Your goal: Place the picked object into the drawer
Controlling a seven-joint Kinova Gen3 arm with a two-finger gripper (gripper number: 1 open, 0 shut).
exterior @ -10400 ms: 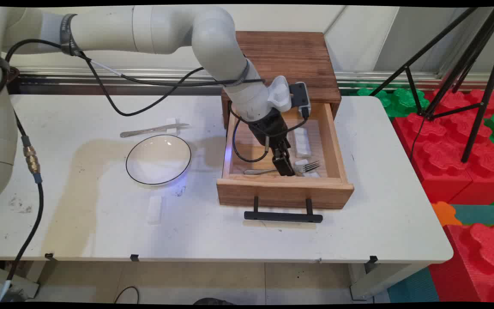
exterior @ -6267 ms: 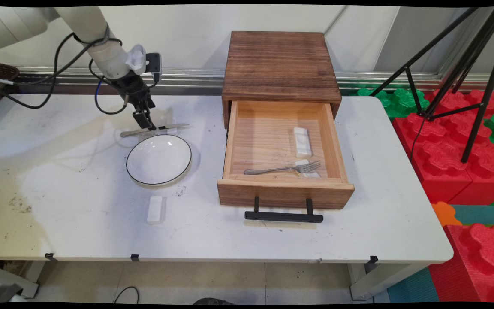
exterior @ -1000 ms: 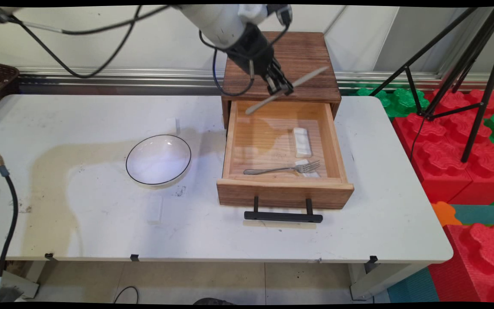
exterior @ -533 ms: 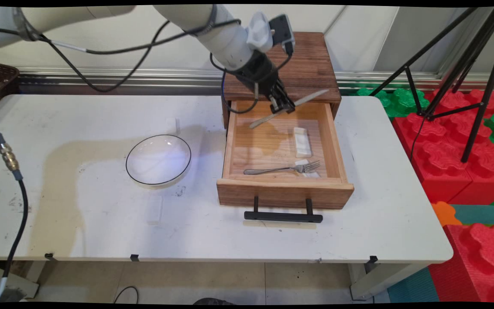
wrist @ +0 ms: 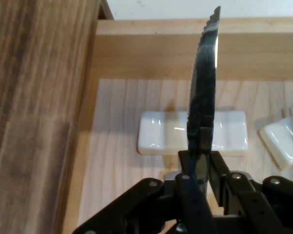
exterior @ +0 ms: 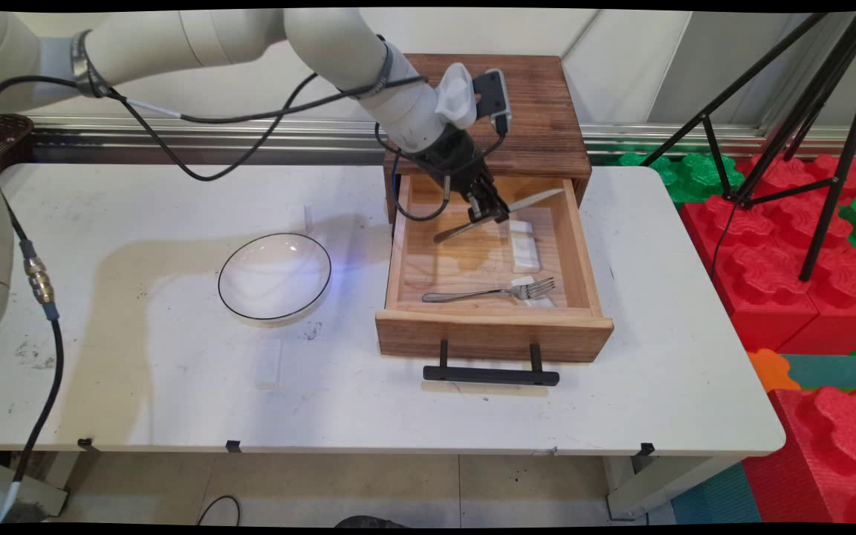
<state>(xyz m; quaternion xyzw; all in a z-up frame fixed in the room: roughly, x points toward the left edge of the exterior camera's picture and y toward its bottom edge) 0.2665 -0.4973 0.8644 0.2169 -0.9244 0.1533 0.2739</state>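
Observation:
My gripper (exterior: 493, 212) (wrist: 201, 157) is shut on a metal table knife (exterior: 530, 200) (wrist: 205, 83), held near its middle and tilted, blade toward the right. It hangs inside the open wooden drawer (exterior: 491, 327), over its back half. Right below the knife a white rectangular cutlery rest (exterior: 523, 249) (wrist: 158, 134) lies on the drawer floor. Nearer the drawer front a fork (exterior: 487, 292) lies across another small white rest (exterior: 536, 297) (wrist: 278, 144). The knife's serrated edge shows in the hand view.
The drawer belongs to a dark wooden cabinet (exterior: 487, 111) at the table's back. A white bowl with a dark rim (exterior: 275, 276) sits left of the drawer, with small white rests behind (exterior: 298, 215) and in front (exterior: 268, 362) of it. A black tripod (exterior: 807, 111) and foam blocks (exterior: 807, 245) stand at right.
Having put the fork in the drawer, the gripper took the knife from beside the bowl. Over the last second it has carried it down toward the drawer floor.

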